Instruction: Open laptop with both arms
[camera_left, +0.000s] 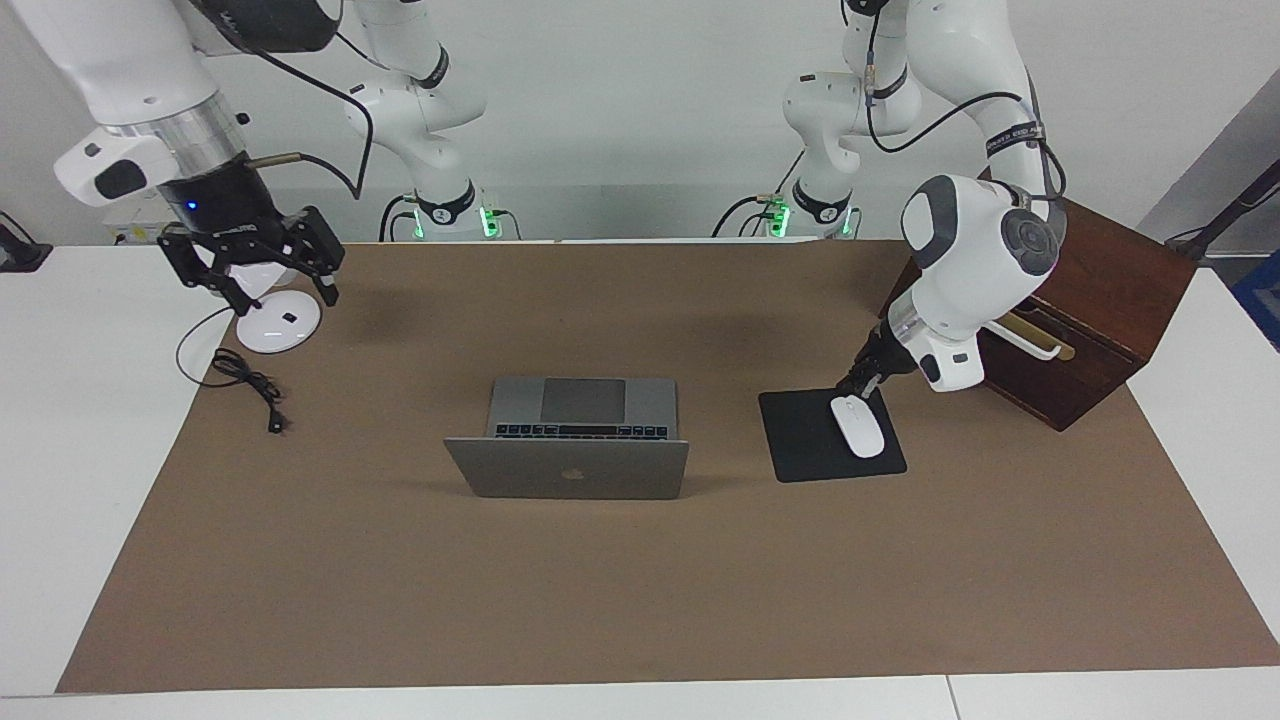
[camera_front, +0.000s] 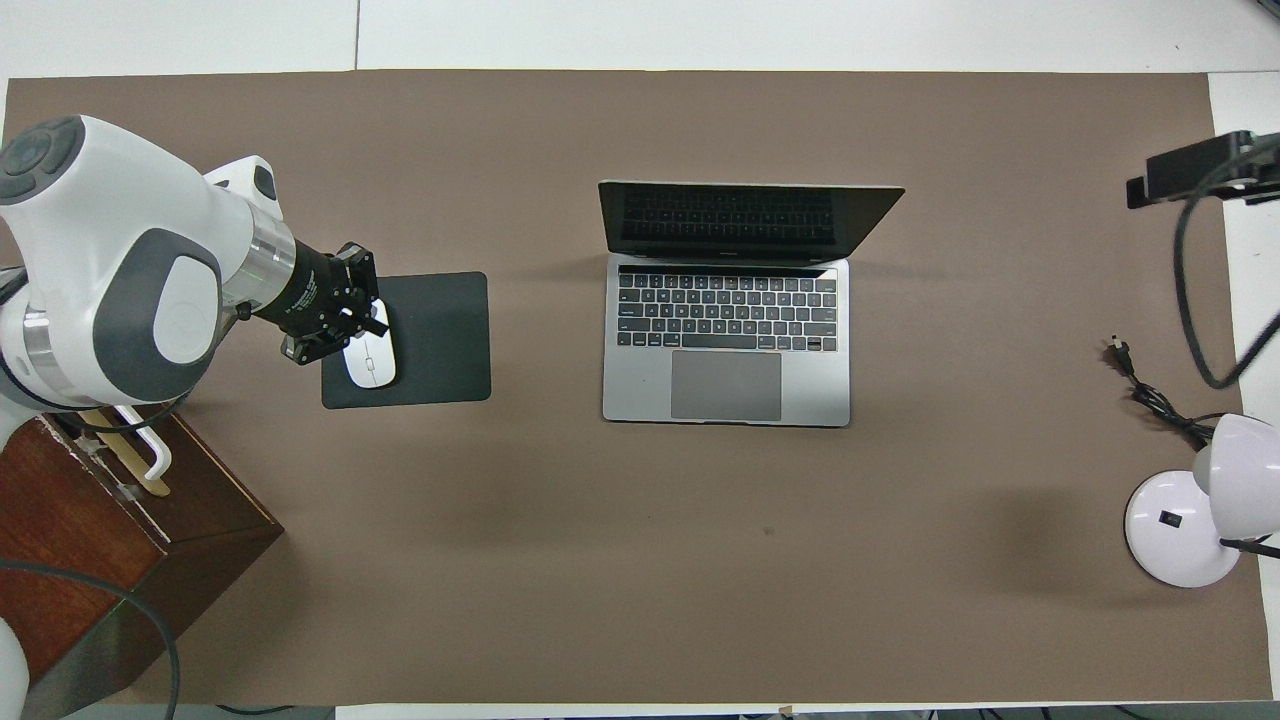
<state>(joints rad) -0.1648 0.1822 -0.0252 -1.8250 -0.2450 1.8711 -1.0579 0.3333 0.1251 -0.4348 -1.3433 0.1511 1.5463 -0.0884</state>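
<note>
The silver-grey laptop (camera_left: 570, 470) stands open in the middle of the brown mat, its lid up with the apple logo facing away from the robots. In the overhead view the laptop (camera_front: 727, 385) shows a dark screen, dark keyboard and large trackpad. My left gripper (camera_left: 857, 385) is raised above a white mouse (camera_left: 858, 427) on the black mouse pad (camera_left: 800, 440); it also shows in the overhead view (camera_front: 345, 320). My right gripper (camera_left: 285, 300) is open, empty and raised. Neither gripper touches the laptop.
A dark wooden box (camera_left: 1090, 310) stands at the left arm's end, close to that arm. A white desk lamp (camera_front: 1185, 530) and its black cable (camera_front: 1150, 395) lie at the right arm's end. A brown mat (camera_left: 640, 600) covers the table.
</note>
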